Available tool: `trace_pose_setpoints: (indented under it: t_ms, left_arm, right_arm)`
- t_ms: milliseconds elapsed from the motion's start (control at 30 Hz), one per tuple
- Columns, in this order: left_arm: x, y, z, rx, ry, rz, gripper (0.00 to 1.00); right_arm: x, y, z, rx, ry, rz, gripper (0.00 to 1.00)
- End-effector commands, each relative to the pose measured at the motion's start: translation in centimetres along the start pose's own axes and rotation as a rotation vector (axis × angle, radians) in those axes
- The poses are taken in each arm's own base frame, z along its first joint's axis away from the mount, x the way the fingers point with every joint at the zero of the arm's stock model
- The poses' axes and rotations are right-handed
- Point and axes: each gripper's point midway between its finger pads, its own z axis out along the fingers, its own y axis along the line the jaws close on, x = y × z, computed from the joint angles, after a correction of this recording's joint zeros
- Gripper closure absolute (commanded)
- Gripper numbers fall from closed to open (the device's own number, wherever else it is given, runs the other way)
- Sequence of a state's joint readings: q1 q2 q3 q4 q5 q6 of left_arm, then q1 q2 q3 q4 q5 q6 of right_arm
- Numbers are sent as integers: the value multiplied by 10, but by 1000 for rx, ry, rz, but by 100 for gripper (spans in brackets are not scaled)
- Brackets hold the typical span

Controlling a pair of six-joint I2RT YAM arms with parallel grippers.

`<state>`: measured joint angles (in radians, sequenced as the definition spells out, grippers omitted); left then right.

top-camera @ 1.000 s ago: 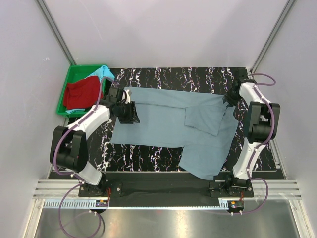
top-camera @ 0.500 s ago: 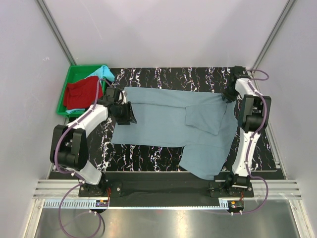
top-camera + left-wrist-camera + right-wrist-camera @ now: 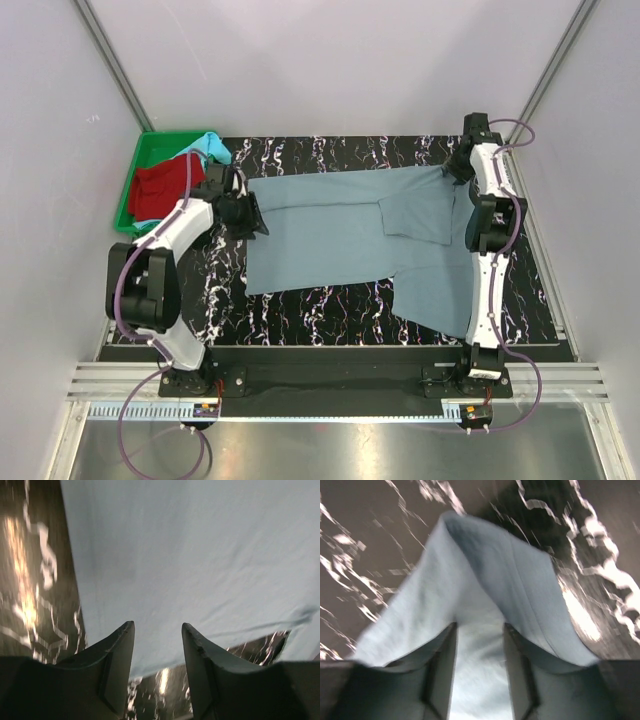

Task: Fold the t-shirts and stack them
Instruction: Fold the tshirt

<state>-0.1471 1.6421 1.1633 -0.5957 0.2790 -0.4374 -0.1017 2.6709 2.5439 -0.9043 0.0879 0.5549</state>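
The large grey-blue t-shirt [image 3: 330, 230] lies spread across the black marbled table, one sleeve folded over near its right side. My left gripper [image 3: 250, 215] is at the shirt's left edge, its fingers part open above the table, not holding the cloth. My right gripper [image 3: 457, 168] is at the shirt's far right corner, opening around the cloth, which drapes up over its fingers [image 3: 480, 570]. The red t-shirt [image 3: 160, 188] and the light turquoise t-shirt [image 3: 208, 148] lie crumpled in the tray.
A green plastic tray [image 3: 150, 140] stands at the far left corner, just beyond my left arm. White walls close in on the left, right and far sides. The shirt's near right part reaches toward the table's front.
Both grippers moved toward the far side; the right one dragged the shirt's right corner back. The shirt now lies straighter and farther from the front edge.
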Motion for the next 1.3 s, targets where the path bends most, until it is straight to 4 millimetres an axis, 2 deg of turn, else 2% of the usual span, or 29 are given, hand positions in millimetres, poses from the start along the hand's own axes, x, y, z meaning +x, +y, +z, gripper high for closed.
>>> trace_pose_setpoints:
  t_ms: [0, 33, 67, 100, 133, 200, 233, 300, 333, 367, 400, 433, 500, 533, 633, 800, 833, 933, 967, 1067, 1100, 1133, 1167, 1200, 1233, 1267]
  left_arm:
    - [-55, -20, 8, 32, -121, 22, 52]
    - [-65, -21, 20, 26, -115, -8, 53]
    - [-68, -22, 28, 32, -107, -24, 53]
    - [-68, -18, 44, 22, -85, -45, 54]
    - [-76, -22, 48, 28, -94, -65, 54]
    - [-79, -14, 65, -1, -80, -82, 55]
    - [-86, -15, 68, -8, -94, -90, 55]
    - [-89, -8, 83, -31, -83, -99, 55]
    - [-96, -11, 84, -28, -95, -102, 55]
    - [-99, -9, 88, -26, -92, -108, 54]
    - [-96, -6, 100, -25, -70, -115, 54]
    - [-100, -11, 102, 4, -63, -118, 54]
    - [-99, -6, 113, 1, -44, -124, 54]
    - [-105, -6, 114, 4, -55, -113, 54]
    - [-114, 2, 122, 18, -48, -116, 54]
    - [-129, 9, 129, 54, -40, -105, 54]
    - [-136, 5, 125, 68, -53, -81, 54]
    - [-144, -7, 107, 91, -70, -54, 54]
    - [-148, -18, 90, 104, -94, -44, 54]
    - [-134, -30, 65, 99, -104, -48, 53]
    - [-125, -35, 45, 104, -120, -47, 53]
    - [-117, -42, 37, 109, -119, -49, 52]
    - [-111, -45, 26, 114, -125, -49, 52]
    - [-96, -48, 9, 121, -130, -48, 52]
    - [-88, -49, 0, 118, -138, -50, 52]
    - [-76, -51, -7, 114, -138, -41, 51]
  right_arm:
    - [-5, -4, -49, 30, -1, -39, 48]
    - [-15, -4, -67, 22, -30, -54, 46]
    - [-14, -12, -71, 50, -33, -98, 44]
    - [-18, -15, -79, 61, -46, -116, 41]
    - [-25, -15, -95, 56, -71, -132, 40]
    - [-23, -20, -107, 66, -62, -177, 39]
    - [-27, -18, -121, 54, -77, -184, 38]
    - [-16, -23, -126, 51, -42, -194, 37]
    - [-16, -23, -137, 40, -46, -193, 36]
    - [-2, -28, -134, 44, -2, -189, 36]
    - [3, -28, -135, 36, 8, -183, 36]
    - [6, -25, -144, 9, 17, -172, 35]
    - [20, -31, -143, 8, 51, -163, 35]
    - [22, -30, -151, -5, 49, -157, 35]
    - [36, -42, -158, 14, 73, -164, 34]
    - [43, -54, -181, 23, 57, -192, 29]
    - [40, -56, -193, 16, 36, -199, 27]
    - [53, -71, -207, 34, 45, -203, 22]
    - [55, -74, -211, 29, 47, -194, 21]
    - [70, -79, -223, -1, 71, -176, 15]
    - [74, -81, -226, -8, 79, -172, 11]
    - [83, -83, -230, -21, 98, -161, 1]
    - [88, -84, -231, -26, 108, -160, 0]
    - [94, -81, -238, -63, 120, -154, 0]
    - [109, -81, -237, -87, 169, -146, 0]
    - [116, -81, -238, -102, 185, -140, 0]
